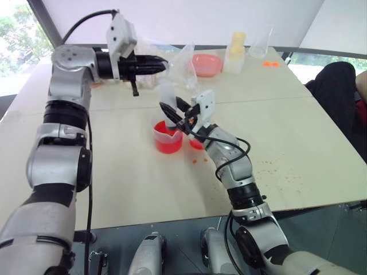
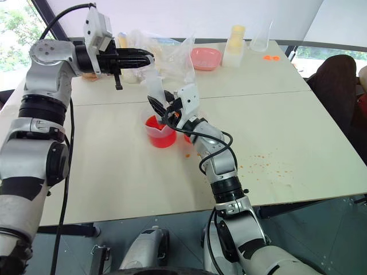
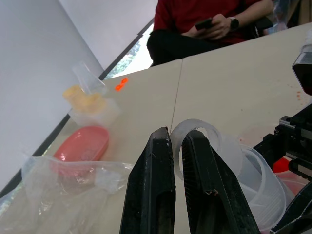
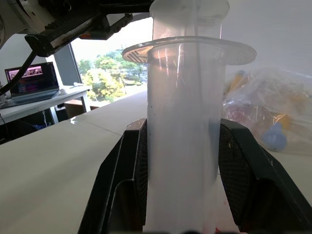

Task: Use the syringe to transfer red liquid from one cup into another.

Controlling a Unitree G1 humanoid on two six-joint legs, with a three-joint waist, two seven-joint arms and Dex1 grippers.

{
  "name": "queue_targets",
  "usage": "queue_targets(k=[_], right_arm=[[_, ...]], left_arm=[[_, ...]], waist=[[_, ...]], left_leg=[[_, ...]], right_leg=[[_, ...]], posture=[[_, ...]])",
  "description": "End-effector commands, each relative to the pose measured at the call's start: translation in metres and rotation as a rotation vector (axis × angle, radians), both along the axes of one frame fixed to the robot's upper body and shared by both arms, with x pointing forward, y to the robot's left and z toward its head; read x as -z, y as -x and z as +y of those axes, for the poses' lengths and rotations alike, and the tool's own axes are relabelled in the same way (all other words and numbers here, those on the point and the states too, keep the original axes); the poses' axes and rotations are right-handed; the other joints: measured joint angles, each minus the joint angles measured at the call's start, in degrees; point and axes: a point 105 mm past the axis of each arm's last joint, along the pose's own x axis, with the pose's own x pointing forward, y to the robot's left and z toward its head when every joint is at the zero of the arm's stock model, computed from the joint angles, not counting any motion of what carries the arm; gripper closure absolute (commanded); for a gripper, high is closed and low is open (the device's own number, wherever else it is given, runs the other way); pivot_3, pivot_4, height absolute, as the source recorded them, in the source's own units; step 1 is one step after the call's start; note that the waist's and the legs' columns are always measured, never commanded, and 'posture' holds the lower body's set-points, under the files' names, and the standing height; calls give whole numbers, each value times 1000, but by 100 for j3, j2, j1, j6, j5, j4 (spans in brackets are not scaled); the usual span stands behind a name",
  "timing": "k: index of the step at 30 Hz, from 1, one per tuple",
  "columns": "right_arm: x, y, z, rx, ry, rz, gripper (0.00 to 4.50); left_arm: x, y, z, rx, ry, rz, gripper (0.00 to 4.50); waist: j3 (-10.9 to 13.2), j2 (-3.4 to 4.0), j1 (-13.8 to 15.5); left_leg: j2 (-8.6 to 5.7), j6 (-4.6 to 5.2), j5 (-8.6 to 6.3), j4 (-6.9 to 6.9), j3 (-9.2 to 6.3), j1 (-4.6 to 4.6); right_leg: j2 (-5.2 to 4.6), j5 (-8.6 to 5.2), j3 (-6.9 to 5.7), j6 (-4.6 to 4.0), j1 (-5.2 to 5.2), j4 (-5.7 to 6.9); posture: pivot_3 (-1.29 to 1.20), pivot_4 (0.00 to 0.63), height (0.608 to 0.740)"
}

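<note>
While we hold the syringe (image 1: 167, 100) upright over the spouted measuring cup (image 1: 167, 136), the left eye view lists our right gripper (image 1: 179, 113) clamped on its barrel, our left gripper (image 1: 156, 65) level at the plunger top, and red liquid (image 1: 167, 143) in that cup. Right eye view: same cup on the table (image 2: 287, 114), the smaller plain cup (image 2: 187, 137) just beside it and mostly hidden by our right wrist, orange drops (image 2: 261, 163) scattered nearby, a pink bowl (image 2: 205, 58) far back. Left wrist view: fingers (image 3: 153, 190) pressed together, pinching the plunger ring (image 3: 195, 131). Right wrist view: pads (image 4: 134, 170) squeezing the translucent barrel, which looks pale, not red. We judge drawing up is about to start; carrying and emptying into the smaller cup remain.
</note>
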Motion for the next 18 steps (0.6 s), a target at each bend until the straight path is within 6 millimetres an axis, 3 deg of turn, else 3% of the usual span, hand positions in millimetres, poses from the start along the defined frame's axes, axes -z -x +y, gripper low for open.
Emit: queue_targets(k=[1, 9, 12, 13, 18], right_arm=[[3, 29, 41, -189, 56, -46, 3034], [3, 28, 40, -183, 53, -47, 3034], [0, 27, 39, -179, 49, -56, 3034], [-2, 26, 39, -174, 45, -61, 3034], [-23, 19, 31, -134, 25, -116, 3034]], left_arm=[[-69, 6, 10, -83, 163, -208, 4448], [-83, 10, 12, -69, 225, -219, 4448], [-72, 13, 10, -18, 187, -166, 4448], [-66, 13, 9, -7, 162, -141, 3686], [-49, 18, 9, 26, 128, -66, 1680]], waist=[[0, 0, -2], [0, 0, -3], [0, 0, -4], [0, 0, -5], [0, 0, -11]], left_leg=[[0, 0, 0, 0, 0, 0], [0, 0, 0, 0, 0, 0], [0, 0, 0, 0, 0, 0], [0, 0, 0, 0, -1, 0], [1, 0, 0, 0, -1, 0]], right_leg=[[0, 0, 0, 0, 0, 0], [0, 0, 0, 0, 0, 0], [0, 0, 0, 0, 0, 0], [0, 0, 0, 0, 0, 1], [0, 0, 0, 1, -3, 5]], posture=[[0, 150, 740], [0, 150, 740], [0, 150, 740], [0, 150, 740], [0, 150, 740]])
